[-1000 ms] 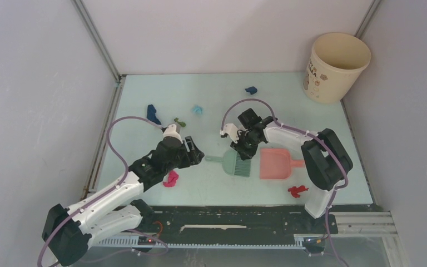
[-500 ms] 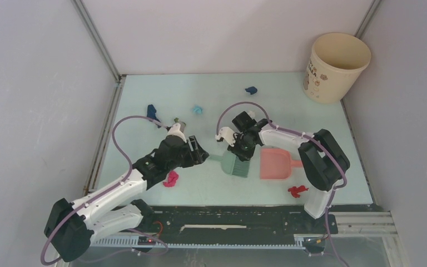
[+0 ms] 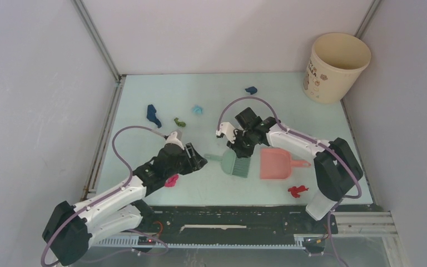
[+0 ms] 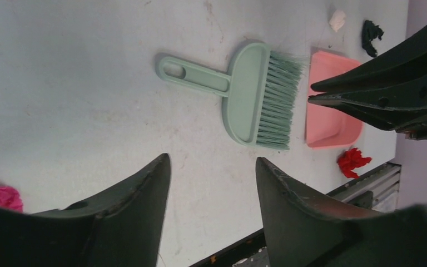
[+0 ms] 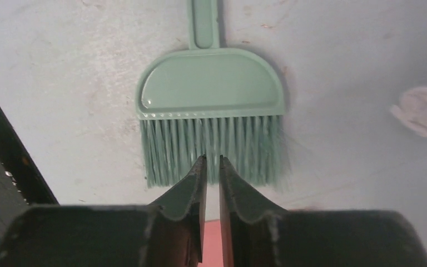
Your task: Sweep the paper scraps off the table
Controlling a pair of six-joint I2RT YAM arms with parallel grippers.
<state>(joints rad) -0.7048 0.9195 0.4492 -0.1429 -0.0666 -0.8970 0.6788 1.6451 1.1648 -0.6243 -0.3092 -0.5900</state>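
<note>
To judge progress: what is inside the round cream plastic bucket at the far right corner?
The round cream plastic bucket shows only bare inner wall, with nothing seen lying in it. Its near wall covers the lowest part inside.

A robot lab (a test box, prob.) is shown: grey walls (image 3: 39,94) are set round a table (image 3: 161,89) w/ a black rail (image 3: 228,217) & robot arms (image 3: 117,194) bolted on.
</note>
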